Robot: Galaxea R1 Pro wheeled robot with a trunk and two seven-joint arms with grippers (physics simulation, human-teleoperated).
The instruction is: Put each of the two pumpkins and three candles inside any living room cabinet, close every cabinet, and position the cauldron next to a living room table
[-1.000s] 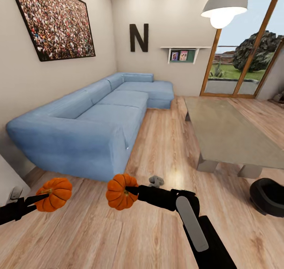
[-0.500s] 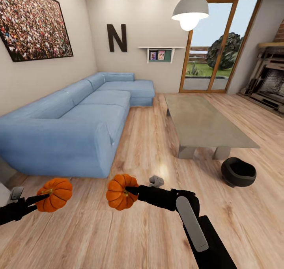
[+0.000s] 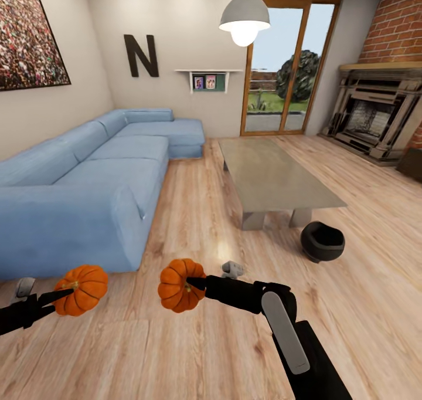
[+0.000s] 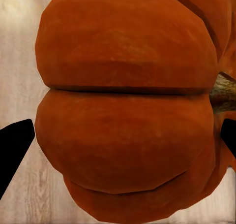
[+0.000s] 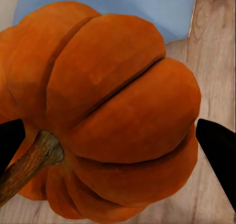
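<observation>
Two ribbed orange pumpkins are off the floor, one (image 3: pixel 82 289) clamped in the left tool (image 3: pixel 57 297), one (image 3: pixel 179 285) in the right tool (image 3: pixel 193 283). Round black cauldron (image 3: pixel 322 241) sits seemingly beside the grey glass worktop (image 3: pixel 271 174); no candles are in view.

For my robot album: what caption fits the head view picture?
Robot carries one pumpkin in its left gripper, another pumpkin in its right gripper.

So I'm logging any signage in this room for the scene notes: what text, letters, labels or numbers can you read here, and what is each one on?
"N": one big dark letter mounted on the far wall, above the blue sofa.
The two small pictures on the wall shelf: too small to read any text.
The large framed picture on the left wall: a speckled pattern, no legible words.
Nothing else bears writing.
</observation>
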